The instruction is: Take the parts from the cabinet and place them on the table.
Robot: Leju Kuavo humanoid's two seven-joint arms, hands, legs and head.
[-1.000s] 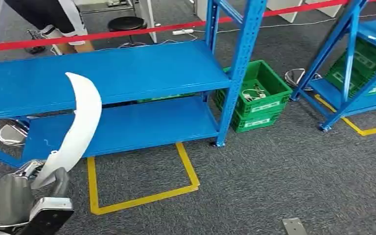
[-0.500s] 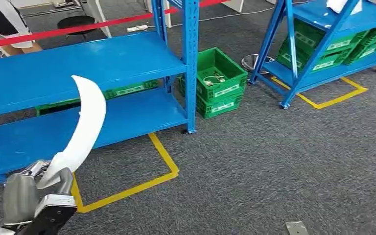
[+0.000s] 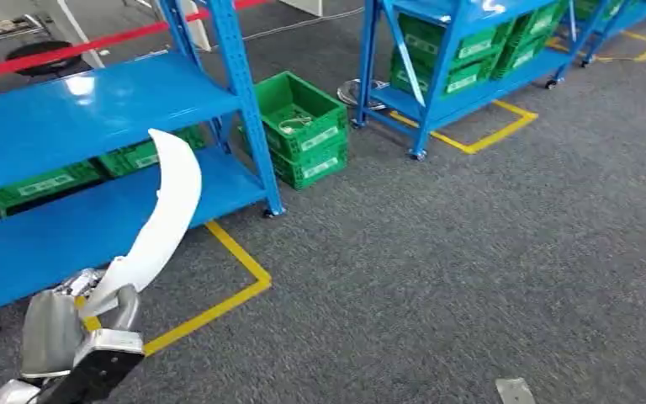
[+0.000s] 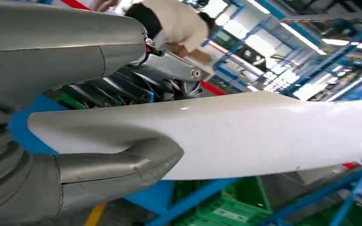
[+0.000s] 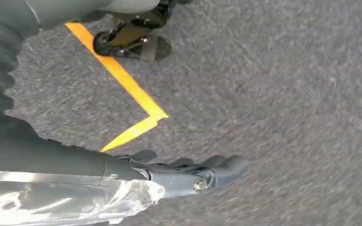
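The left hand (image 3: 80,324) holds a long, curved white plastic part (image 3: 161,223) by its narrow lower end. In the left wrist view the thick grey thumb (image 4: 122,165) lies against one face of the white part (image 4: 245,134) and the darker fingers (image 4: 122,92) close on the opposite face, so the part is clamped between them. From that grip the part rises up and away from the fingers, sweeping in a smooth arc to a rounded tip that stands well clear of the hand. It touches nothing but the hand.

Beyond the fingers and behind the part stands a blue metal shelf rack (image 3: 92,114), with green plastic crates (image 3: 42,183) behind its empty lower shelf. Further out past the part's tip, just beside the rack's corner post, sit two stacked green crates (image 3: 303,130) on the grey carpet floor (image 3: 437,269). A yellow tape line (image 3: 219,303) on the floor runs close beside the hand. A second blue rack (image 3: 463,50) carrying more green crates stands well apart.

In the right wrist view the right hand (image 5: 188,174) hangs over the carpet near a yellow tape corner (image 5: 136,117). Its dark fingers (image 5: 226,165) are curled inward, and something clear and crinkled like plastic film (image 5: 66,200) lies against the hand; I cannot tell whether the fingers hold it.
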